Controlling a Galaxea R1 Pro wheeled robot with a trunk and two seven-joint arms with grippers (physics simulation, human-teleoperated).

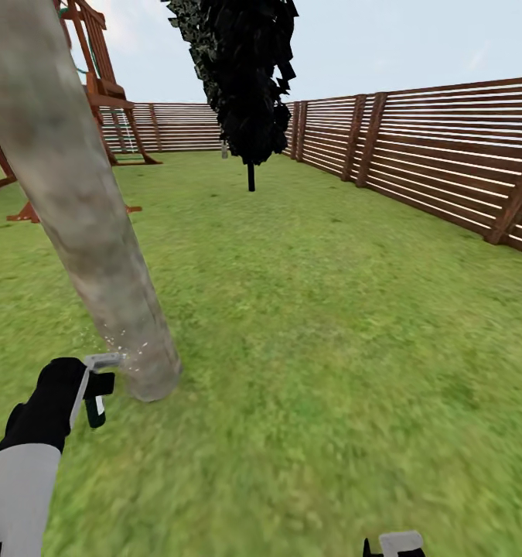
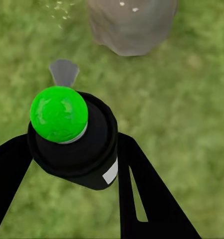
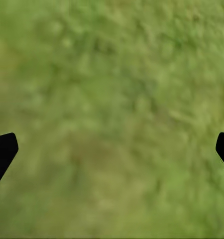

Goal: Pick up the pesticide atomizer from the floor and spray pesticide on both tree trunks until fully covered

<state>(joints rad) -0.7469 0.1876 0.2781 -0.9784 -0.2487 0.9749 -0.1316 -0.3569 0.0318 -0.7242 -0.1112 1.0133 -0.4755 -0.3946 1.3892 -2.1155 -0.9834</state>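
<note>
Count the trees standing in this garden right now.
2. A pale trunk leans close in at the left, its base beside the left gripper holding the atomizer. A near-black tree stands farther back by the fence. Others may stand outside the frame.

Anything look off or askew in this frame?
The atomizer in the left gripper shows a green top, not red. The tree trunk only looks tilted, likely from the camera angle. Otherwise nothing stands out.

A fenced back garden is being shown: a grass lawn [image 1: 307,309] is being enclosed by a brown slatted wooden fence [image 1: 446,155] along the right and far side, and a wooden play frame [image 1: 98,85] is being seen at upper left, under open sky.
</note>
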